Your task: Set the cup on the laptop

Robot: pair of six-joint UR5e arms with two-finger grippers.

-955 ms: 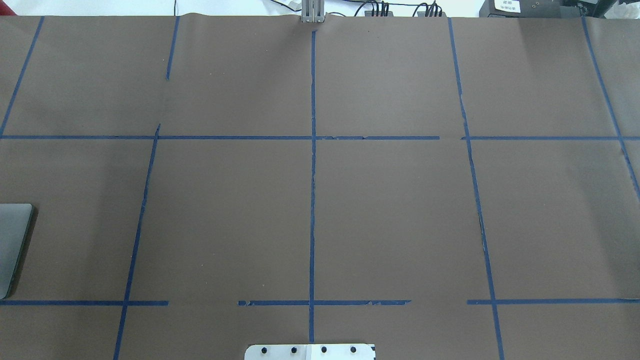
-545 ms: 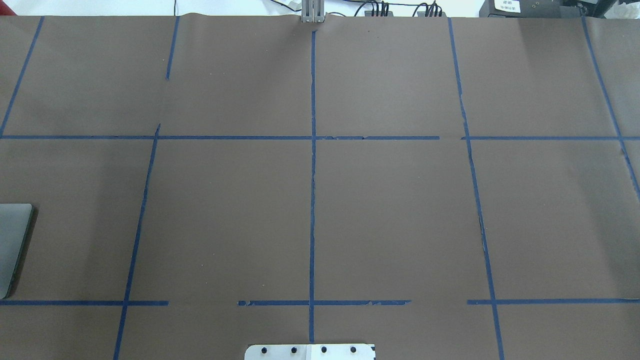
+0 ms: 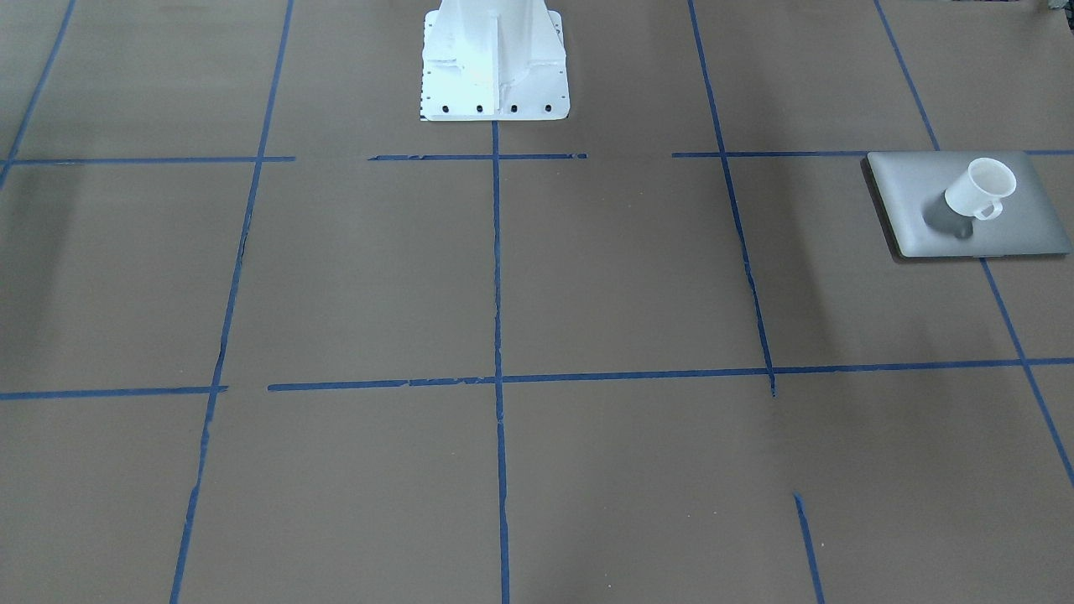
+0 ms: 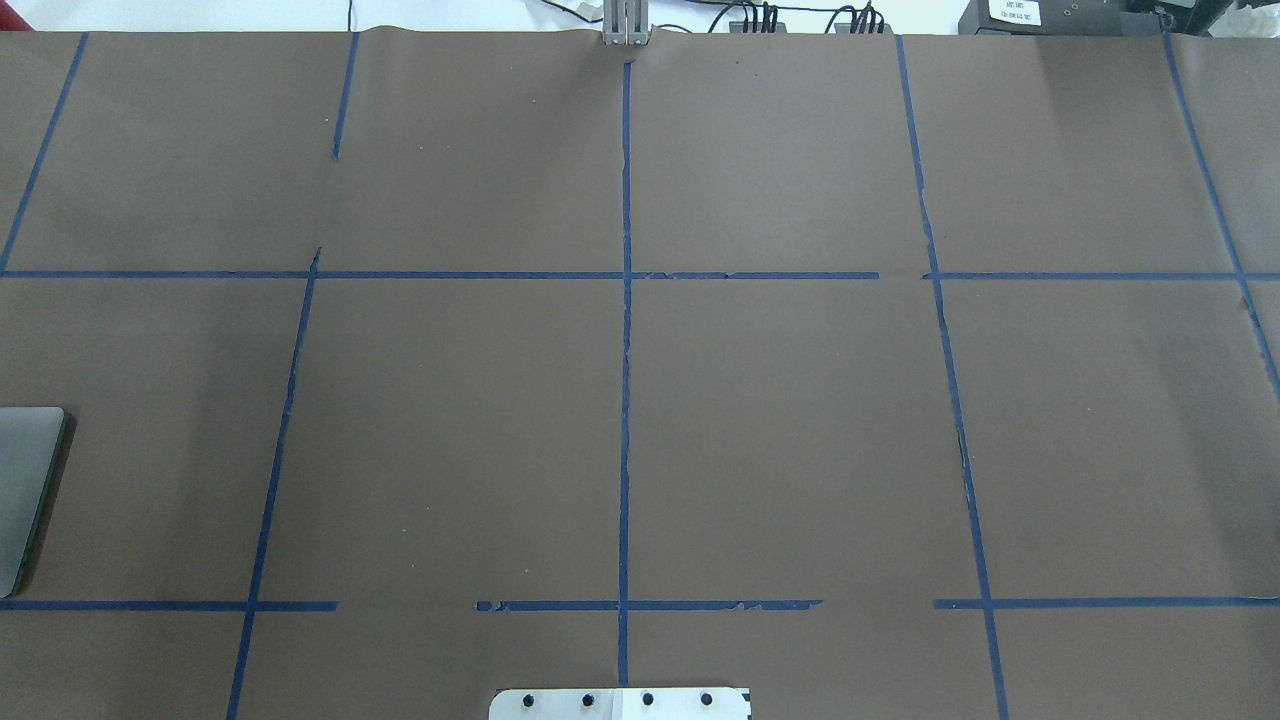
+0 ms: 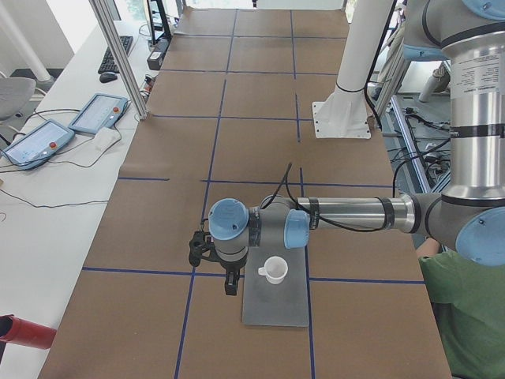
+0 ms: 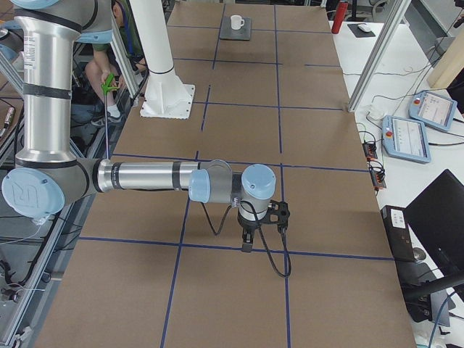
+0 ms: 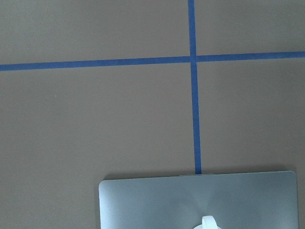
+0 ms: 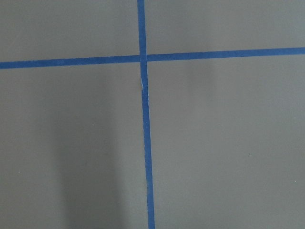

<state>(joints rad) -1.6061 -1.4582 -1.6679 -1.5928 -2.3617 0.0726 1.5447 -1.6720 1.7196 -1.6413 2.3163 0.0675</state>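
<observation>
The small white cup stands upright on the lid of the silver-grey laptop, handle toward the camera. Both also show in the exterior left view, cup on laptop, and far off in the exterior right view. The left wrist view shows the laptop's edge and the cup's handle at the bottom. My left gripper hangs just beside the cup, apart from it; I cannot tell if it is open. My right gripper hangs over bare table far from both; I cannot tell its state.
Brown paper with blue tape lines covers the table. The white robot base stands at the table's robot side. Only a strip of the laptop shows at the overhead view's left edge. Tablets lie on a side bench.
</observation>
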